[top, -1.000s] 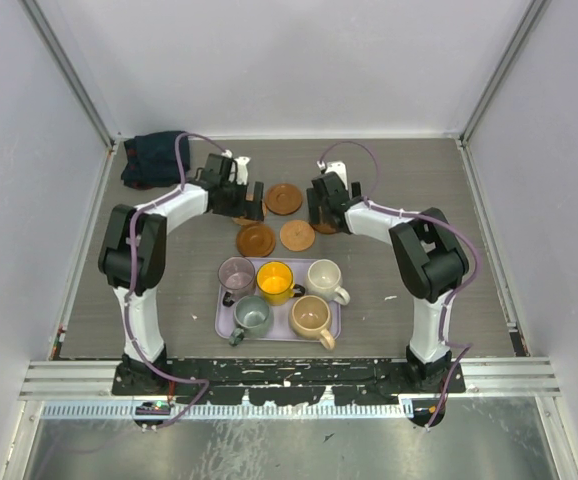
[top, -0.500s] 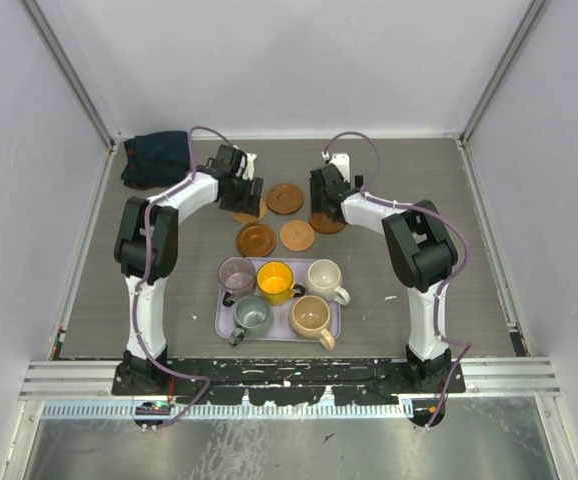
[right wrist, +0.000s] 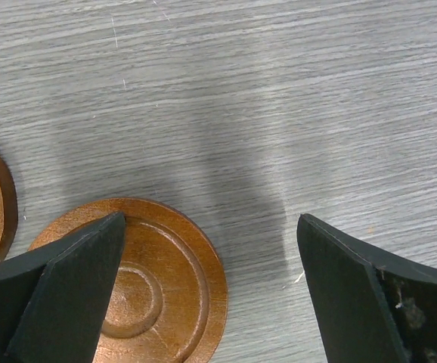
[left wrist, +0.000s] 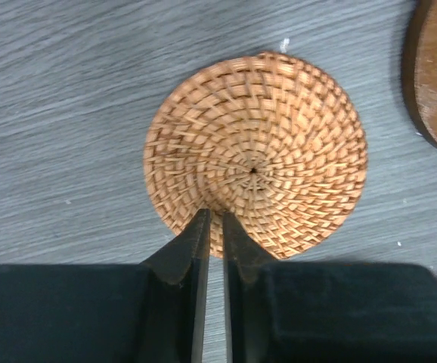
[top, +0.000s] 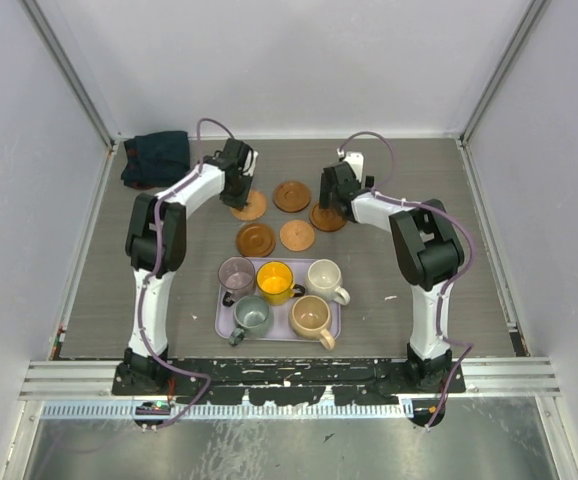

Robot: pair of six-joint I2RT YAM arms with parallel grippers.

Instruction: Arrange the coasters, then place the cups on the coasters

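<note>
Five coasters lie behind the tray: a woven orange coaster [top: 252, 206] [left wrist: 279, 136], a dark wooden coaster [top: 291, 195], a wooden coaster [top: 326, 216] [right wrist: 173, 280], another dark coaster [top: 256, 239] and a lighter coaster [top: 297, 235]. My left gripper [top: 239, 188] [left wrist: 212, 215] is shut, its tips over the woven coaster's near edge; a pinch cannot be told. My right gripper [top: 331, 198] [right wrist: 211, 219] is open, its left finger above the wooden coaster and its right finger over bare table. The mauve cup [top: 236, 273], yellow cup [top: 274, 280], cream cup [top: 324, 277], grey-green cup [top: 252, 315] and tan cup [top: 310, 315] stand on the tray.
The lavender tray [top: 219, 322] sits in front of the coasters, between the two arm bases. A dark cloth bundle [top: 156, 157] lies in the back left corner. Pale walls close in the table on three sides.
My left gripper has gone from wide open to shut and moved back, uncovering the woven coaster. The right gripper has shifted slightly back and stayed open.
</note>
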